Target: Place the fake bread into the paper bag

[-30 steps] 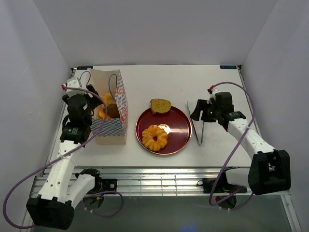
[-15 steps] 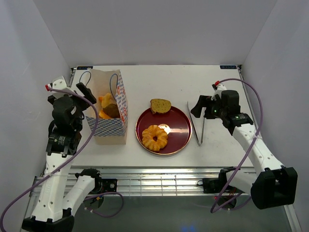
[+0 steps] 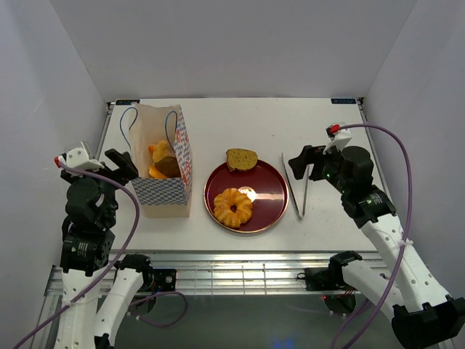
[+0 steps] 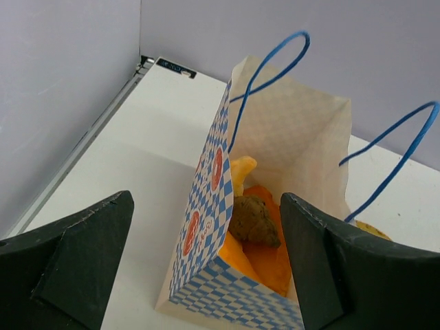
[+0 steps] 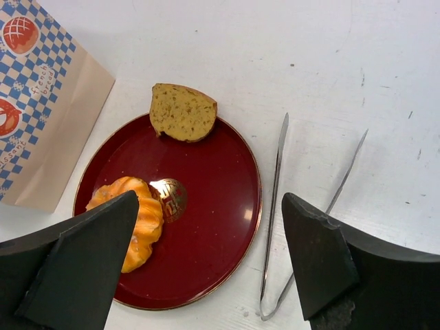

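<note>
Cream paper bag (image 3: 182, 161) stood upright left of the dark-red plate (image 3: 267, 190); orange and brown fake bread (image 4: 253, 220) lay inside it; a ring pastry (image 3: 232, 206) and a bread slice (image 3: 241, 158) sat on the plate; metal tongs (image 3: 299, 185) lay just right of it; left gripper (image 3: 122, 166) and right gripper (image 3: 296, 164) hung spread wide, both empty.

Bright, even light, soft shadows, a small glare spot on the red plate (image 3: 267, 195), focus sharp
</note>
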Controlling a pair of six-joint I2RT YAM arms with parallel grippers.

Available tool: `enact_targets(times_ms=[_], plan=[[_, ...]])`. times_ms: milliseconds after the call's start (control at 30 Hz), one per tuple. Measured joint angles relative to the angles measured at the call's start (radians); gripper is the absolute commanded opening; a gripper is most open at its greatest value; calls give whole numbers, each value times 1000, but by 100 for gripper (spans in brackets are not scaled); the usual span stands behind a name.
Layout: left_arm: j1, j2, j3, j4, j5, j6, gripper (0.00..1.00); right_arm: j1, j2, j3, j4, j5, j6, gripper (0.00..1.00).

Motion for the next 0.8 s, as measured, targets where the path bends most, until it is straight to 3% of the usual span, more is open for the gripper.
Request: enact_targets(times_ms=[400, 800], plan=[[0, -177, -216, 0, 8, -17, 98, 47, -8, -4, -48, 174, 3, 90], [-37, -239, -238, 38, -34, -13, 98, 58, -4, -19, -51, 250, 9, 90]])
